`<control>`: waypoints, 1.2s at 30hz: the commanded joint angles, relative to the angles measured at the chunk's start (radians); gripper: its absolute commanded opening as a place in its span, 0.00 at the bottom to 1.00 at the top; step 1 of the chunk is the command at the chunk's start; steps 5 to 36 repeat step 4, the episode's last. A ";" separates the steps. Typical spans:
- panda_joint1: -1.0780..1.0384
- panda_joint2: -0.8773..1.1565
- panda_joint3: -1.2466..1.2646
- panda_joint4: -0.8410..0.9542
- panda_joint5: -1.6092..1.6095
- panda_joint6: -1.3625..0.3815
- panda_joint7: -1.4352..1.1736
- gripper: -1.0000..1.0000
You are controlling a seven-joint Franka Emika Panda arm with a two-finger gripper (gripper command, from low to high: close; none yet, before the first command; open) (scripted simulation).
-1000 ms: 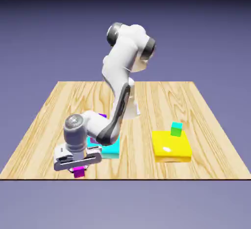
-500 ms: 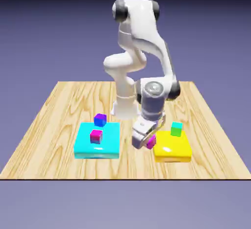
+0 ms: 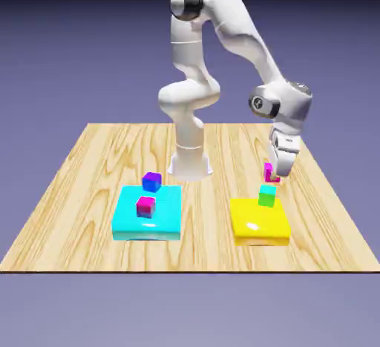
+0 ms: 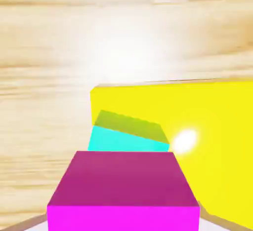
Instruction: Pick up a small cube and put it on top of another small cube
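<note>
While the claw [image 3: 272, 177] grips the small cube [image 4: 123, 190] just above and slightly off the cyan-topped cube [image 3: 267, 195] on the yellow block [image 3: 256, 223], an off-centre release could topple it onto the worktop [image 3: 89, 175].

Glossy white arm [image 3: 223, 27] — rounded segments, dark grey joint caps, white pincer [image 3: 273, 177] with grey tips.

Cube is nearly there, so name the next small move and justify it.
Probably ease the gripper straight down: it holds the magenta cube just above the cyan-topped cube on the yellow block, with a small gap showing and the two roughly lined up.
</note>
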 commanded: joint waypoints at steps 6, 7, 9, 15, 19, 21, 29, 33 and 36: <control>0.006 -0.064 0.009 0.024 0.028 -0.086 -0.020 1.00; 0.006 -0.064 0.009 0.024 0.028 -0.086 -0.020 1.00; 0.006 -0.064 0.009 0.024 0.028 -0.086 -0.020 1.00; 0.006 -0.064 0.009 0.024 0.028 -0.086 -0.020 1.00; 0.006 -0.064 0.009 0.024 0.028 -0.086 -0.020 1.00; 0.006 -0.064 0.009 0.024 0.028 -0.086 -0.020 1.00; 0.006 -0.064 0.009 0.024 0.028 -0.086 -0.020 1.00; 0.006 -0.064 0.009 0.024 0.028 -0.086 -0.020 1.00; 0.006 -0.064 0.009 0.024 0.028 -0.086 -0.020 1.00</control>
